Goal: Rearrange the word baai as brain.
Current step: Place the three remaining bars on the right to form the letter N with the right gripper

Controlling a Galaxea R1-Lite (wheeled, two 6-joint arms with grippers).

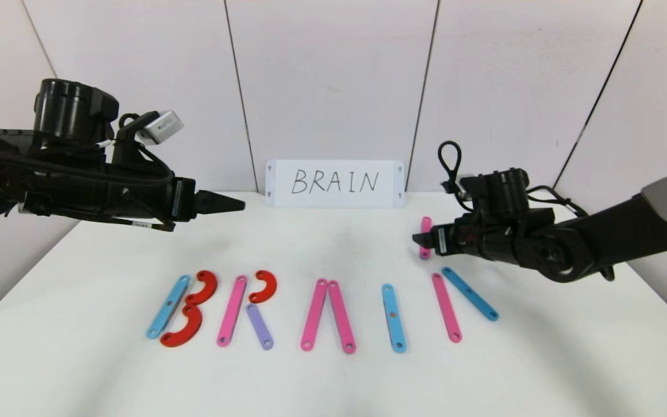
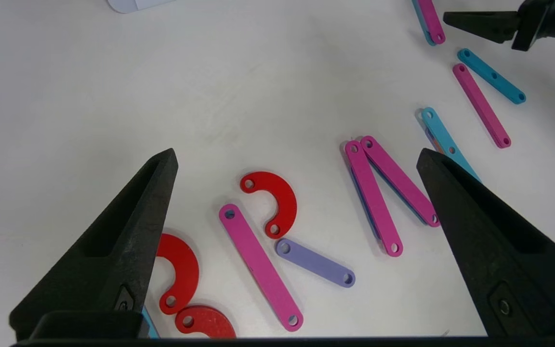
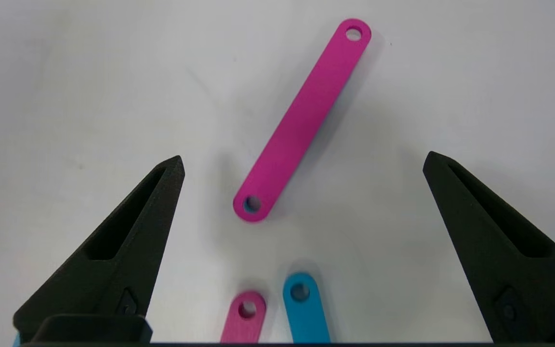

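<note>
Now the right gripper (image 3: 301,161) hovers wide open over a loose pink bar (image 3: 301,120).

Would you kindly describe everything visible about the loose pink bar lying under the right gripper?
The loose pink bar is a flat, matte, plastic-looking strip with rounded ends and a hole at each end. It lies flat on top of a blue bar on the white table, behind the unfinished N. The right gripper hovers above it, jaws open.

Both arms are matte black with loose black cables looping over the wrists. The left claw (image 1: 235,204) has tapered, pointed black fingers (image 2: 128,226) with hollowed inner faces and a small screw near each base. The right claw (image 1: 418,238) matches; its upper arm wears a grey shell.
</note>
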